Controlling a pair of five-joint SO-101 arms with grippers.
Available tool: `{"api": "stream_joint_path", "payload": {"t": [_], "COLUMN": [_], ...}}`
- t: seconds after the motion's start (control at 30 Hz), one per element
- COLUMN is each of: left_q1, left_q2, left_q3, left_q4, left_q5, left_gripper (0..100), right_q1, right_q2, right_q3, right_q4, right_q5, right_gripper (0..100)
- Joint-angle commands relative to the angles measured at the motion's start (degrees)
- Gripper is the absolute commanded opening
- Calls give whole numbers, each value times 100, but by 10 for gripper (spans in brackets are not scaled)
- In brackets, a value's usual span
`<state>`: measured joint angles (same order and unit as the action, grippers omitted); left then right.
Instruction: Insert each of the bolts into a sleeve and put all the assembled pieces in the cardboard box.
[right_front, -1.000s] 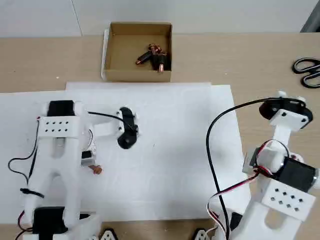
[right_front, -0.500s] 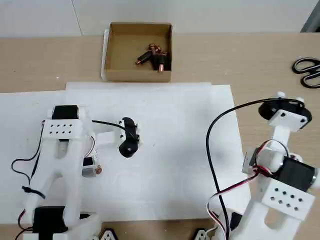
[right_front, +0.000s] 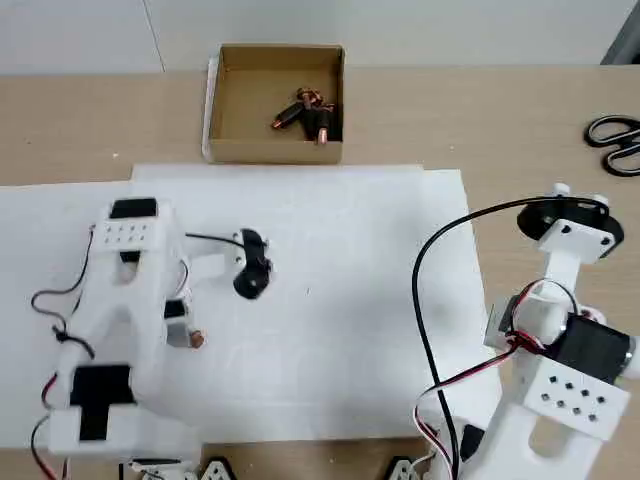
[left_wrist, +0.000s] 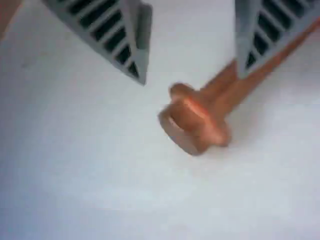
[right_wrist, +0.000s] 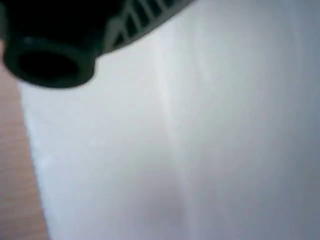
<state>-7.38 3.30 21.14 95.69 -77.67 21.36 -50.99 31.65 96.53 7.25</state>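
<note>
A copper bolt (left_wrist: 197, 122) lies on the white paper, its flat head toward the camera. My left gripper (left_wrist: 192, 65) hangs open just above it, one ribbed grey finger (left_wrist: 115, 35) on either side, and the shank runs past the other finger (left_wrist: 265, 40). From above, the bolt (right_front: 195, 340) shows beside the left arm (right_front: 125, 290). My right gripper (right_wrist: 85, 35) is shut on a black sleeve (right_wrist: 47, 62), held above the paper near its edge. The cardboard box (right_front: 228, 100) at the back holds several assembled pieces (right_front: 305, 112).
The white paper sheet (right_front: 340, 300) covers the middle of the wooden table. Scissors (right_front: 615, 140) lie at the far right. The right arm (right_front: 560, 370) and its black cable (right_front: 425, 300) stand at the paper's right edge.
The left arm has shifted over the bolt, its wrist dipping lower. The bolt, the box and the right arm have stayed put.
</note>
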Motion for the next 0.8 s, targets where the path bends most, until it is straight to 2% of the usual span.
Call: {"api": "stream_joint_path", "payload": {"t": [0.0, 0.2, 0.77], "left_q1": [-97, -211, -343], "left_q2": [387, 791, 835], "left_q3": [-848, -1288, -655], "left_q4": [360, 475, 475], "left_q5": [-1741, -1758, -1749], "left_gripper": [119, 119, 119], "right_q1": [31, 31, 31], "right_q2": [13, 13, 13], "right_q3": [-26, -26, -26], "right_q4": [-110, -110, -110], "right_q5": [53, 53, 53], "right_gripper": [4, 4, 4]}}
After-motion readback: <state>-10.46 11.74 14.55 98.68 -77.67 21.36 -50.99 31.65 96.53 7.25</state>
